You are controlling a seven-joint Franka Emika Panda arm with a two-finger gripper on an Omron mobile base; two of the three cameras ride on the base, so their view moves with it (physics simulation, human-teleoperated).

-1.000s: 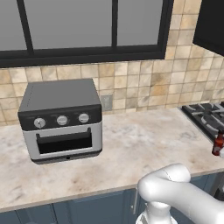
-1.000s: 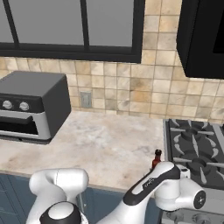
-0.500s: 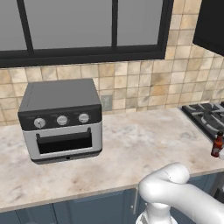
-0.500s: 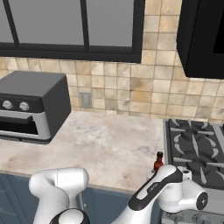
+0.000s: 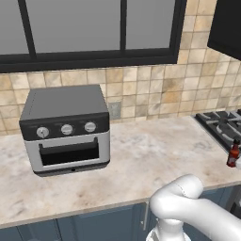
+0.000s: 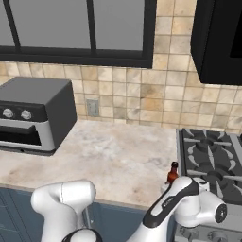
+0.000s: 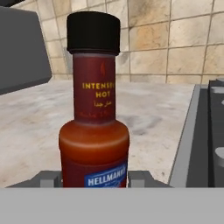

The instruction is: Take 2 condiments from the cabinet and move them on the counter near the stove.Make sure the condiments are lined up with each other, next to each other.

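**Hot sauce going down beside the stove**

The hot-sauce bottle point(image 7: 93, 109) is standing upright at the near right edge of the desk point(image 5: 141, 150), just beside the stove point(image 6: 210, 153). In the hand view it is sitting dead centre between the two dark finger tips point(image 7: 50, 178), one showing at each side of its lower body. The gripper point(image 7: 93, 179) is closed partway around the bottle's base; the fingers are sitting right at the glass, so I judge it is gripping the bottle, though actual contact is hard to confirm here.

In the right base view the bottle's black cap and red neck point(image 6: 172, 173) are poking up just behind the white forearm, near the stove's left edge. In the left base view the bottle point(image 5: 233, 153) is showing at the far right, close to the grates.

Step in hand, as I read it: placing the first condiment on the desk near the stove. Whether its base is already resting on the stone I cannot tell; the arm is hiding that.

Next move is calling for:
- settling the bottle flat, then widening the fingers without tipping it; it is tall and slim, so a sideways nudge could topple it
- backing straight off and heading to the cabinet point(image 6: 222, 40) for the second condiment
- leaving room alongside for that one to line up
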